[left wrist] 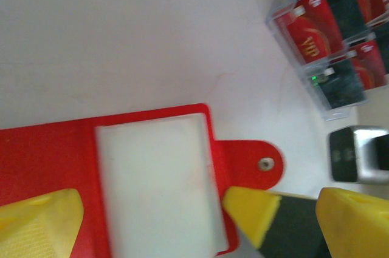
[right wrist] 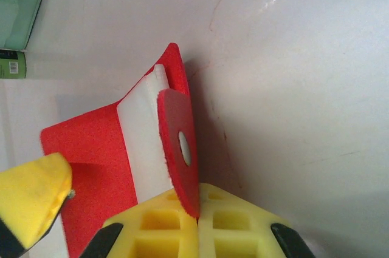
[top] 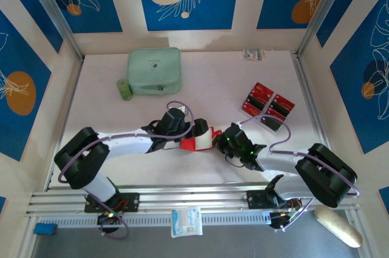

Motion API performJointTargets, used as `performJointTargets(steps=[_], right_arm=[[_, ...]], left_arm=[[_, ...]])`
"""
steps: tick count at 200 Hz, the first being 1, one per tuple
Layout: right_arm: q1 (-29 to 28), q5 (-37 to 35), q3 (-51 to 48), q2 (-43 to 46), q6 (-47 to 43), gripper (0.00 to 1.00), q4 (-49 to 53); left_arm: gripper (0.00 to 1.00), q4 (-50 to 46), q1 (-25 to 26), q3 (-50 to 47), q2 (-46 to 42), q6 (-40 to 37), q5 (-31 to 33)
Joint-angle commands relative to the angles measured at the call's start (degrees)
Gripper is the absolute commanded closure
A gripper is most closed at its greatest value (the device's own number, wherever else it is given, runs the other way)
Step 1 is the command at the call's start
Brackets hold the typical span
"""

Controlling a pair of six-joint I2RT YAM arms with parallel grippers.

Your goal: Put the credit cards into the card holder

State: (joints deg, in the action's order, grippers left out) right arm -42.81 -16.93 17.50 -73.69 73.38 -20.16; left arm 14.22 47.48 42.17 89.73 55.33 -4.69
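Note:
The red card holder (top: pixel 196 144) lies open mid-table between both grippers. Its clear inner sleeve (left wrist: pixel 155 179) faces up and its round snap tab (left wrist: pixel 258 162) sticks out to the right. My right gripper (right wrist: pixel 197 209) is shut on the edge of that tab (right wrist: pixel 179 149), lifting that flap on edge; it also shows as a yellow tip (left wrist: pixel 249 209). My left gripper (left wrist: pixel 200 224) is open, its fingers astride the sleeve without closing on it; one finger (right wrist: pixel 30 209) shows low left. The credit cards (top: pixel 267 105), red with dark bands, stand in a clear tiered stand (left wrist: pixel 322 33) to the right.
A mint-green case (top: pixel 154 71) sits at the back left with a small green cylinder (top: pixel 124 89) beside it. A small packet (top: pixel 253 54) lies by the back wall. A metal rail (top: pixel 194 200) runs along the near edge.

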Motion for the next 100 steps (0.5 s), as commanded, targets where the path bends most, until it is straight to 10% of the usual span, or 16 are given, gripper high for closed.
performJointTargets(steps=[1, 52, 100], right_arm=[[-0.7, -2.1, -0.5, -0.3, 1.2, 1.0, 0.0], [1.7, 2.6, 0.6, -1.6, -1.4, 1.0, -0.3], [6.7, 10.6, 1.4, 1.1, -4.6, 0.74, 3.1]], left_arm=[[0.02, -2.9, -0.4, -1.8, 2.0, -5.9, 2.2], [0.02, -4.5, -0.5, -2.2, 3.3, -11.6, 5.1], [0.01, -7.5, -1.1, -0.6, 2.9, -16.2, 7.3]])
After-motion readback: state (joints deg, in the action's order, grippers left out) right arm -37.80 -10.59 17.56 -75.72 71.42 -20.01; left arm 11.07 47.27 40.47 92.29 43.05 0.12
